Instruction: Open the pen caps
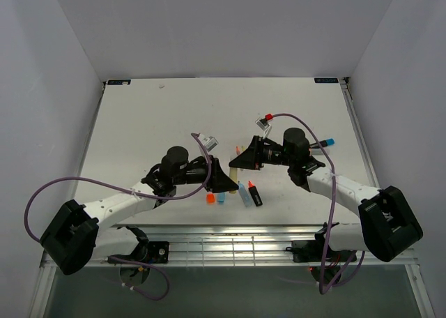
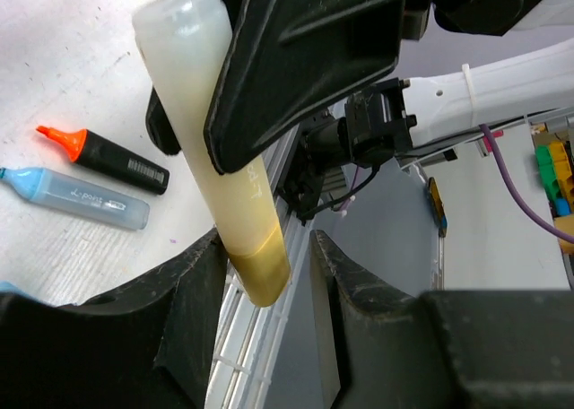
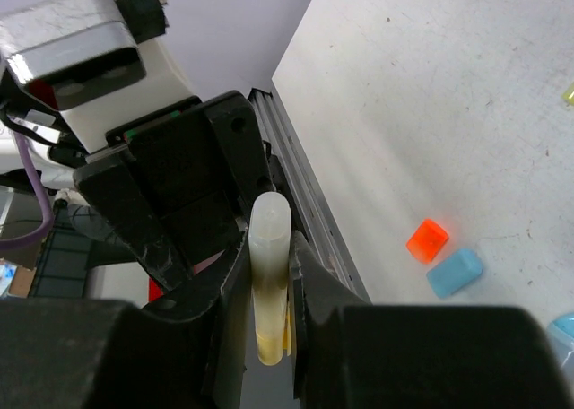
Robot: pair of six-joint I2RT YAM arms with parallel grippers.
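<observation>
My right gripper [image 1: 242, 163] [image 3: 269, 240] is shut on the pale barrel of a yellow marker [image 1: 233, 173] [image 3: 269, 274] and holds it above the table. The marker's darker yellow end [image 2: 260, 274], apparently its cap, sits between the fingers of my left gripper [image 1: 226, 182] [image 2: 267, 248]. Those jaws stand apart. The cap touches the left finger, with a gap on the right. An orange cap [image 1: 210, 199] [image 3: 427, 239] and a blue cap [image 1: 221, 197] [image 3: 454, 272] lie loose on the table under the grippers.
A pale blue marker [image 1: 244, 194] [image 2: 76, 198] and a black marker with an orange tip [image 1: 254, 194] [image 2: 108, 160] lie uncapped beside the caps. A teal cap [image 1: 329, 141] lies behind the right arm. The slatted metal rail [image 1: 230, 245] runs along the near table edge.
</observation>
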